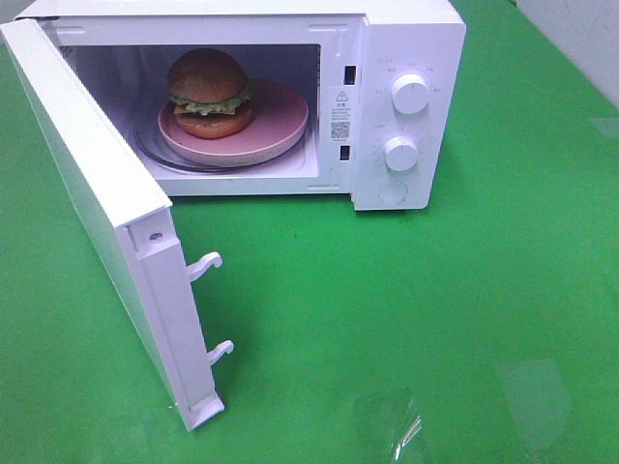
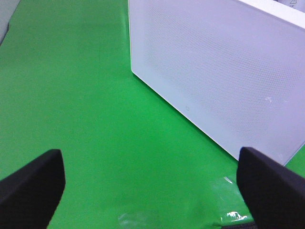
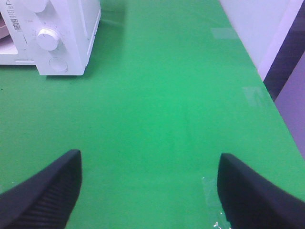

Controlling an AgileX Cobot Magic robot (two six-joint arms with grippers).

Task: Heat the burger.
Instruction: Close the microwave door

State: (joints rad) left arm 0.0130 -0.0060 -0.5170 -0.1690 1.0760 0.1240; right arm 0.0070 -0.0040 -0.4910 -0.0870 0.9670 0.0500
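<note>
The burger with its golden bun, lettuce and cheese rests on a pink plate inside the white microwave. The microwave door stands swung wide toward the front left, and its outer face fills much of the left wrist view. My left gripper is open over bare green cloth beside that door. In the right wrist view my right gripper is open too, nothing between its fingers, with the microwave's control panel some way ahead. Neither gripper shows in the exterior high view.
A green cloth covers the table. Two white knobs sit on the microwave's right panel. Two latch hooks stick out from the door's edge. The table's right edge runs beside a pale wall.
</note>
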